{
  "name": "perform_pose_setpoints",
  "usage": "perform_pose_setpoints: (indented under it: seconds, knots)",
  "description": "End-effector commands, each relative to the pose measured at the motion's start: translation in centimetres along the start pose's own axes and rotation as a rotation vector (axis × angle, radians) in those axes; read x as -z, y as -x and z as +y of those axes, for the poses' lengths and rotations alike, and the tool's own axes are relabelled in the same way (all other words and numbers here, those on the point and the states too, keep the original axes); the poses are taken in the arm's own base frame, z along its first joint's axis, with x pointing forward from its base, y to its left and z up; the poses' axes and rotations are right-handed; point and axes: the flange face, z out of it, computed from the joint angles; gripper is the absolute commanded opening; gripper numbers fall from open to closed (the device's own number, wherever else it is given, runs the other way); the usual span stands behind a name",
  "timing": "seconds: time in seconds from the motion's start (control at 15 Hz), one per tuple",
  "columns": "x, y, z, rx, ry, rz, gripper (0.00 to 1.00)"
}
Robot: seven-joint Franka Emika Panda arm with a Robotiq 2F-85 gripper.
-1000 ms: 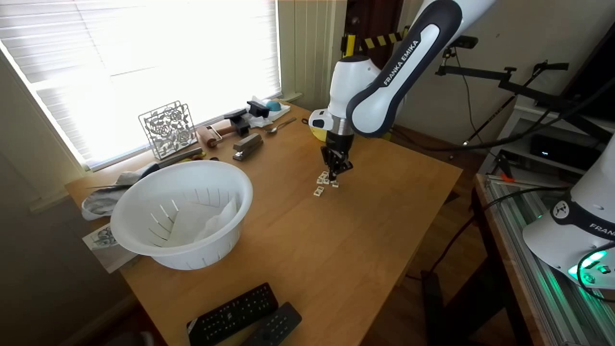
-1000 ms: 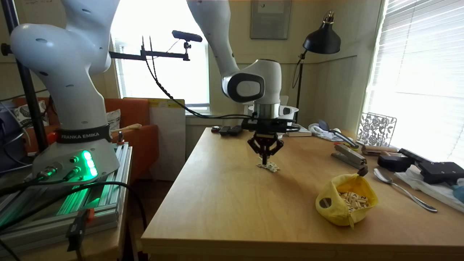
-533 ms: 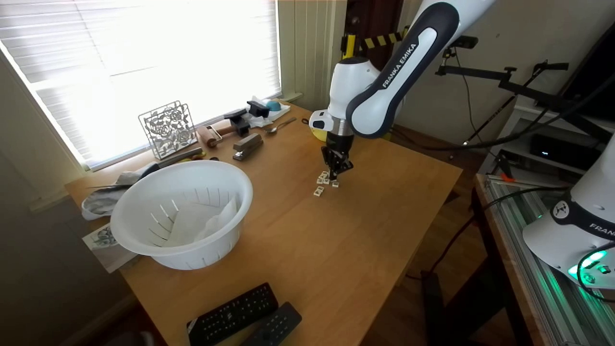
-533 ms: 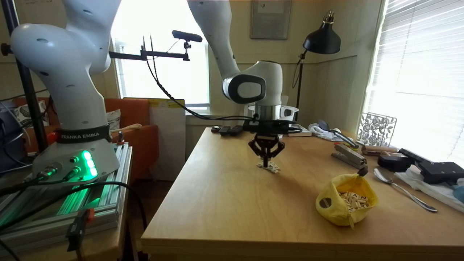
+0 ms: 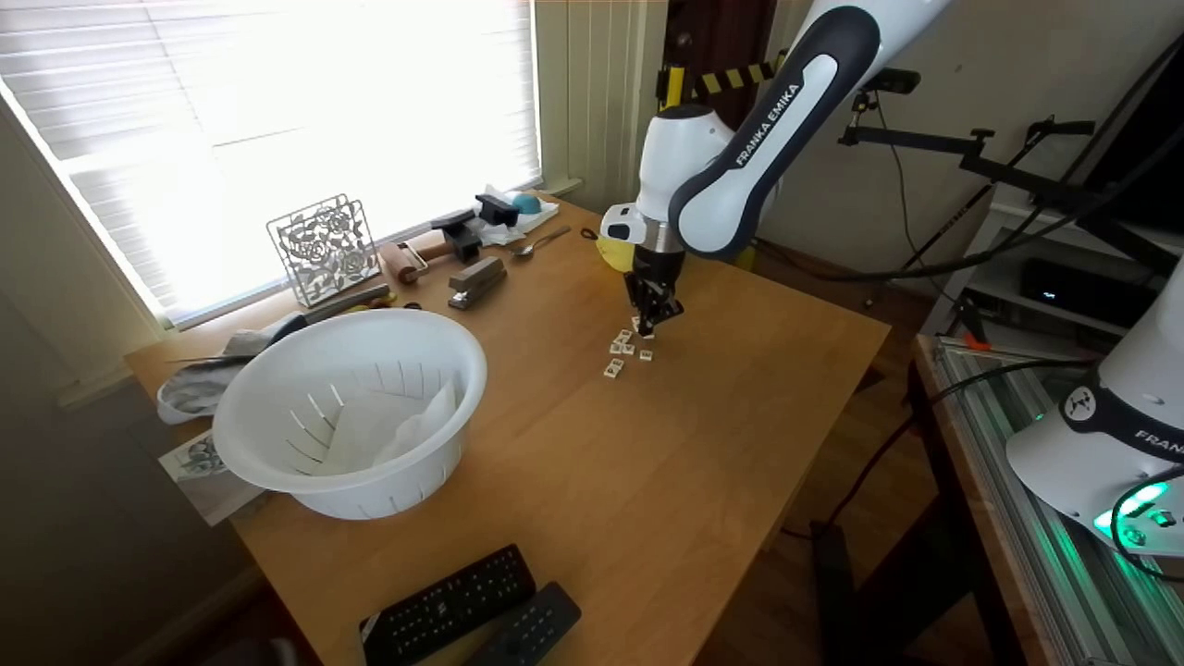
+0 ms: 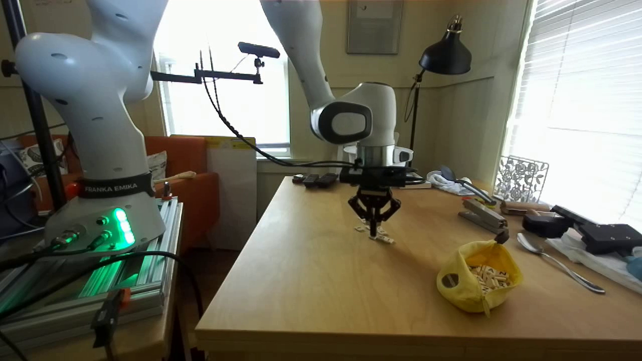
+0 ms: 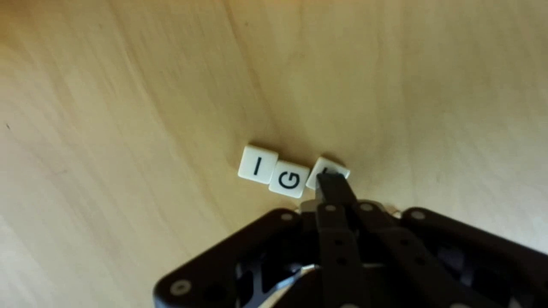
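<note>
Wooden table [image 6: 311,286], bearing: "I" tile [image 7: 258,164], white, touching "G" tile [image 7: 289,179]; third tile [image 7: 327,168], just beside "G", letter mostly covered by gripper [image 6: 373,232]. Jaws: fully together at third tile, nothing seen between them; contact, cannot tell. Further tiles [image 5: 613,368] nearby, letters too small. Robot arm [image 5: 770,125], lettered "FRANKA EMIKA". Yellow bag [image 6: 459,291], open, holding letter tiles [image 6: 490,277].

Wrist view, centre: "I" on a white tile [image 7: 257,164], "G" on the neighbouring tile [image 7: 289,179] | third tile [image 7: 326,166]: mostly hidden (I can't make it out) | in an exterior view, upper right: "FRANKA EMIKA" along the arm [image 5: 782,118] | in an exterior view, left: "FRANKA EMIKA" on the base band [image 6: 111,187]
</note>
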Motion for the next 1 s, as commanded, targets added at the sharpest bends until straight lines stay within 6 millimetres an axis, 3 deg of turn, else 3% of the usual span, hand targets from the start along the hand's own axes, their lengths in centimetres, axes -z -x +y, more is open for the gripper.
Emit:
perform_pose_setpoints:
  seconds: [0.0, 0.33, 0.93]
  knots:
    - [1.6, -1.8, -0.5, 0.021, -0.005, 0.026, 0.0]
    - [2.7, -4.2, -1.7, 0.084, 0.005, 0.059, 0.0]
    - [1.1, -4.1, -1.4, 0.154, 0.022, 0.062, 0.0]
